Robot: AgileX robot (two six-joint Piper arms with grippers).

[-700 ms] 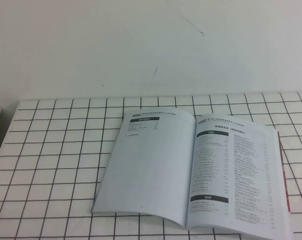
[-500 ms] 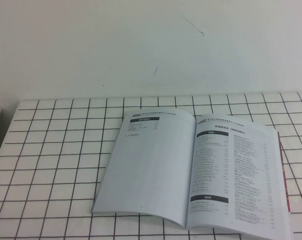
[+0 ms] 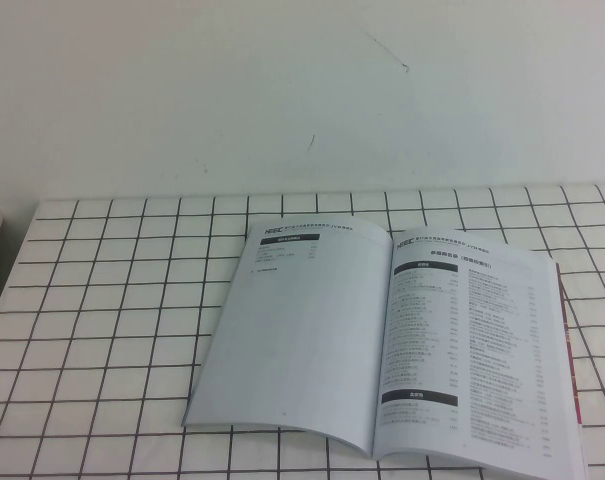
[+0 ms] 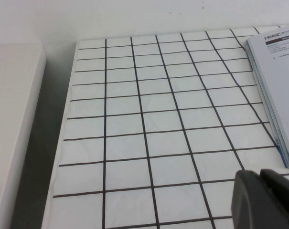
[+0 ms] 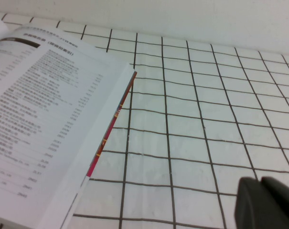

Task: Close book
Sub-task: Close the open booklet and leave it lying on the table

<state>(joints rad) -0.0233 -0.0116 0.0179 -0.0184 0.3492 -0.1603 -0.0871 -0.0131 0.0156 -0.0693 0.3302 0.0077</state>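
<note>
The checked desk (image 3: 102,300) is carrying the open book (image 3: 382,340), which is lying flat, right of centre, near my edge. My left gripper (image 4: 264,198) is hanging over bare cloth beside the book's left page, and my right gripper (image 5: 266,202) beside its red-edged right side. I cannot tell whether either is open or closed. I am judging that a shallow push could slide the book or lift only a few thin pages.

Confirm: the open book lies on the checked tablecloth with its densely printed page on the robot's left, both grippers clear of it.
Wrong side: in the high view the open book has its densely printed page on the robot's right. Left gripper and right gripper hang clear over the checked tablecloth.
</note>
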